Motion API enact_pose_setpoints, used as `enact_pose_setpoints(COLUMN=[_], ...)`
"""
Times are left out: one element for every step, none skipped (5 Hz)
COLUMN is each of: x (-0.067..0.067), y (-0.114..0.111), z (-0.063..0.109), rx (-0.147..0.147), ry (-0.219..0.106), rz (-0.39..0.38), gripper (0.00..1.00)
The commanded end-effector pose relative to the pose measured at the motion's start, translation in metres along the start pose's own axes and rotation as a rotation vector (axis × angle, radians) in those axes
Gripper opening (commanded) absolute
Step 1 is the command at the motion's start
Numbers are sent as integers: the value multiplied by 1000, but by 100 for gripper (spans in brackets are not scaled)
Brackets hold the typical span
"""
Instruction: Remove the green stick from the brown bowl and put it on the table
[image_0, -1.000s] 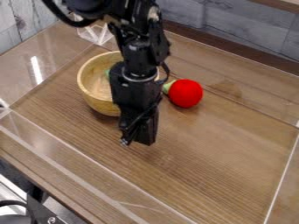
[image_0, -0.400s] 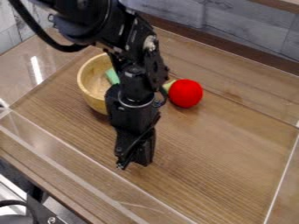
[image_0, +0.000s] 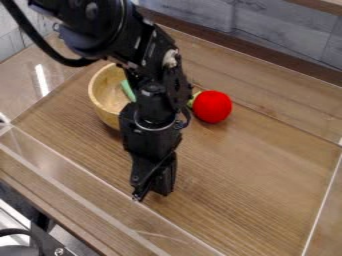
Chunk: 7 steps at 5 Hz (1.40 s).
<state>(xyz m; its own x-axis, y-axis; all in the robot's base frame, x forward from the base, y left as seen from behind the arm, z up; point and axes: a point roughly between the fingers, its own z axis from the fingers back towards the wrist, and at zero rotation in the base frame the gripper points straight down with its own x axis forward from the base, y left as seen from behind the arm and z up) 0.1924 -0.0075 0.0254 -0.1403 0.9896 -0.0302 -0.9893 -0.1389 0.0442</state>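
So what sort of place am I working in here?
Most likely a lab test bench, not a home: a dark wood-grain table fenced by low clear acrylic walls, holding only toy-like props, a wooden bowl and a red ball.

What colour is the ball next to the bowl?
Red. The ball shows clearly in the camera view, right of the bowl.

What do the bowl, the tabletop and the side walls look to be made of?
Brown bowl: looks like light tan wood, matte, with a thick turned rim.
Table: dark brown wood grain with streaks running along it and a slight sheen; real wood or laminate, can't tell.
Side walls: clear acrylic or similar plastic; see-through, with bright edges and glare.
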Motion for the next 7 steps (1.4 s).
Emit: enact_pose_setpoints(x=[-1,-2,-2,-2,-1,0,2], y=[-4,-3,-2,-1,0,1,2], z=[7,6,4,3,3,3,4], rx=[-46,-49,-52,-56,-57,-56,-55], ry=[2,1,0,-2,-3,-4,-5], rz=[5,27,48,70,85,107,129], gripper=[0,0,100,100,100,100,100])
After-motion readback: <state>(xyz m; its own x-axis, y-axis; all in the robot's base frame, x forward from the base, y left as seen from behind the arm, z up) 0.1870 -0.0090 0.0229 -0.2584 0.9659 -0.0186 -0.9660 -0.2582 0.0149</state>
